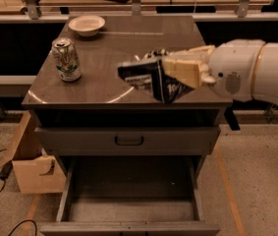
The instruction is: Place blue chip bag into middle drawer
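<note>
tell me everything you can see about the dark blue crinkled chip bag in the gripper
The small dark-blue crinkled foil chip bag has white and black printed patches. It is creased and tilted, one end pointing left, clamped at its right side by the beige two-finger gripper reaching in from the right. It hangs over the front right of the grey cabinet top, apparently clear of it, above the open grey drawer.
</note>
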Tool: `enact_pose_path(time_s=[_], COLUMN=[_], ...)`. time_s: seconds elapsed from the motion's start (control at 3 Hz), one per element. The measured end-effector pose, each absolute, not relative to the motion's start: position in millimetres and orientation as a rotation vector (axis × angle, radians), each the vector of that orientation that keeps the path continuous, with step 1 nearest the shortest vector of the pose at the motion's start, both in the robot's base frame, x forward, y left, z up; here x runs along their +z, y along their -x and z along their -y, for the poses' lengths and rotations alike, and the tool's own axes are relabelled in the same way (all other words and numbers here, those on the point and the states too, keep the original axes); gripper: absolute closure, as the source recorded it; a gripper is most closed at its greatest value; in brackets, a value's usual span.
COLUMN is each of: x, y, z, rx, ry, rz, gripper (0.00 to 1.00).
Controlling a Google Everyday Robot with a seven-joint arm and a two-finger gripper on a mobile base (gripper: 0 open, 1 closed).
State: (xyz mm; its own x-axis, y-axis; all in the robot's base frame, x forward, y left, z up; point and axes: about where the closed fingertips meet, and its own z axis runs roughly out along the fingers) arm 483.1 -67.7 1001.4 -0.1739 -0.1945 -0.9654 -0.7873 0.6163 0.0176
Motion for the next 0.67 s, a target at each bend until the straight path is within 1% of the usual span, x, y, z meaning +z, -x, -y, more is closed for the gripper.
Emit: enact_pose_path(time_s=[0.33,0.67], x=[970.6,924.9], y=[-429.4,-385.9], z=[32.3,-7.4], rx=[0.803,0.911], ry=[0.844,0.869], rz=[-1.718,-1.736], gripper=[1.0,1.0])
